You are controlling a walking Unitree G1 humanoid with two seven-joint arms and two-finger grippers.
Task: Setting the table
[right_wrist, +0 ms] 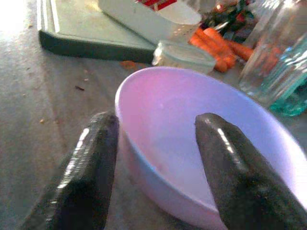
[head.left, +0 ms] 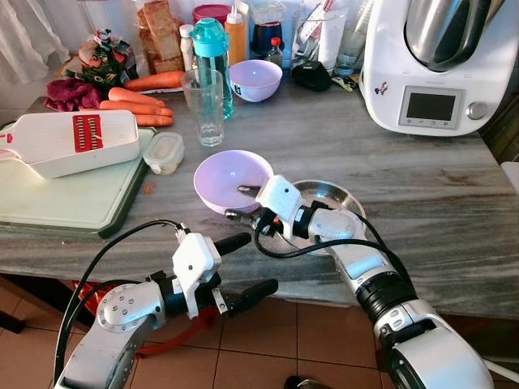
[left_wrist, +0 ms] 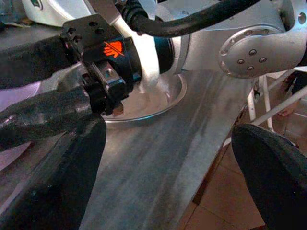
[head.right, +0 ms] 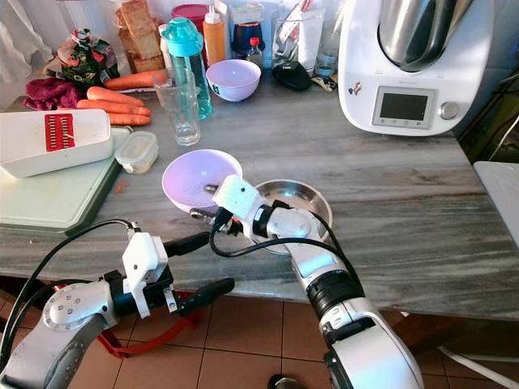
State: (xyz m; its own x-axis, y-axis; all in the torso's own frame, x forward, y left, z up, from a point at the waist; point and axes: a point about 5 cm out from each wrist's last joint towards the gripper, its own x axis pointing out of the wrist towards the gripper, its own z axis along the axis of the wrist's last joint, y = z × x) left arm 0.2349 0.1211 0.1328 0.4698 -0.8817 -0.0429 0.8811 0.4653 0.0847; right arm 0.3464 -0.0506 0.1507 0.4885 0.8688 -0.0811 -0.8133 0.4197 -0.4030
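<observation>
A pale purple bowl (head.left: 227,174) stands on the grey marble counter (head.left: 422,186), touching a shallow steel dish (head.left: 334,194) on its right. My right gripper (head.left: 239,203) is open and straddles the bowl's near rim. In the right wrist view one finger (right_wrist: 91,167) is outside the bowl (right_wrist: 192,120) and the other is inside it, both a little off the wall. My left gripper (head.left: 247,269) is open and empty, held in front of the counter's edge. Its wrist view looks at the steel dish (left_wrist: 163,100) and my right wrist.
At the back stand a second purple bowl (head.left: 255,79), a drinking glass (head.left: 203,105), a teal bottle (head.left: 211,44) and a white kitchen machine (head.left: 430,65). A cutting board (head.left: 65,198) with a slicer (head.left: 73,142), a small lidded box (head.left: 164,151) and carrots (head.left: 142,101) fill the left.
</observation>
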